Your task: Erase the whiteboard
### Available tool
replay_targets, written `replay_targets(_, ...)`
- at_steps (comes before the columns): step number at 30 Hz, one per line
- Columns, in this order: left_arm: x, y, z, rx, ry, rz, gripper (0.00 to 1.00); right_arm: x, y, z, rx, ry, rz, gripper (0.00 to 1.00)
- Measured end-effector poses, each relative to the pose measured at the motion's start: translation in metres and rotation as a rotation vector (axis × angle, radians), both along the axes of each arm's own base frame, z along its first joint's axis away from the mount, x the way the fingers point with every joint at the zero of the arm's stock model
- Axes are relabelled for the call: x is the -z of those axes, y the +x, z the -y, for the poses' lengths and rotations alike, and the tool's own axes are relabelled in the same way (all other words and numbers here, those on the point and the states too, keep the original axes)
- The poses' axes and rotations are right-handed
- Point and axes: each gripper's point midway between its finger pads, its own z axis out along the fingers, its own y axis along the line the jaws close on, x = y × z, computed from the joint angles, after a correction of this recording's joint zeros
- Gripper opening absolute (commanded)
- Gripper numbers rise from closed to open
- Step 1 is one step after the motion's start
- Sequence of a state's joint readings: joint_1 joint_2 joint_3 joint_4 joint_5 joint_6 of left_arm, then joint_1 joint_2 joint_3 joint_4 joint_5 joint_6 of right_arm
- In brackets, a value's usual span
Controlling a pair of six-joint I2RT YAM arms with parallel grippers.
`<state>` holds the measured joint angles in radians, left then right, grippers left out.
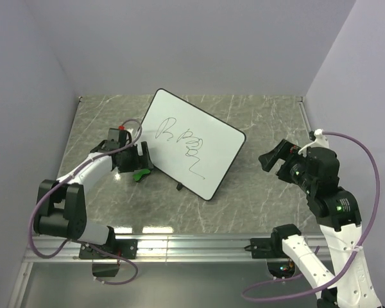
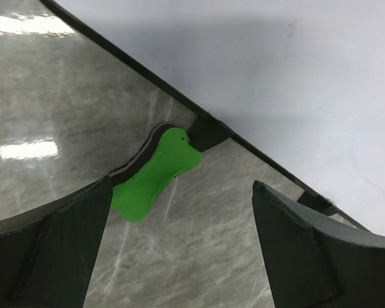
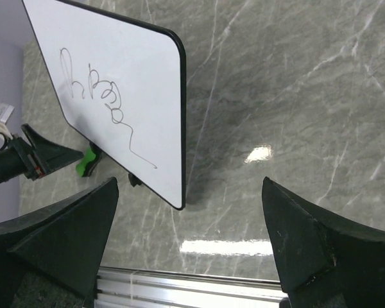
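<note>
"How do the left gripper [image 2: 183,192]'s two fingers [image 2: 64,244] stand?"

"Spread wide, holding nothing. One small green bone-shaped eraser [image 2: 155,174] lies on the grey marbled table [image 1: 269,192] just ahead, beside a black foot."

"And the right gripper [image 3: 189,186]?"

"Two fingers, also wide apart and empty, well right of the board."

"The board?"

"One large white black-rimmed whiteboard [image 1: 192,144] sits mid-table, askew, with several black scribbles [image 1: 186,146] on it."
</note>
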<state>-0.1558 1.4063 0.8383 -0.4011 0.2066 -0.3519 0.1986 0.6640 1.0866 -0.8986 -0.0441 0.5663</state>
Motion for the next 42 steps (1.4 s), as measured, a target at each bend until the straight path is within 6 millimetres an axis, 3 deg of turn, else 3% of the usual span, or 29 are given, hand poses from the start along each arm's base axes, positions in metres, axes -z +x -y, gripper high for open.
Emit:
replay_targets(17, 0.022, -0.005, 0.023, 0.084, -0.037, -0.043, 0.94, 0.004, -0.019, 0.009, 0.000, -0.051, 0.000, 0.99)
replay_targets(26, 0.020, -0.012, 0.027, 0.029, -0.033, -0.068, 0.91, 0.005, -0.023, 0.008, -0.015, -0.046, 0.011, 0.99)
replay_targets(28, 0.017, -0.017, 0.029, 0.020, -0.027, -0.076, 0.87, 0.003, -0.025, 0.008, -0.016, -0.046, 0.023, 0.99)
replay_targets(35, 0.026, -0.027, 0.016, -0.042, 0.050, -0.125, 0.80, 0.001, -0.031, 0.006, -0.036, -0.035, 0.047, 0.98)
replay_targets(42, 0.047, -0.034, 0.008, -0.070, 0.131, -0.190, 0.72, 0.001, -0.032, 0.004, -0.049, -0.034, 0.046, 0.97)
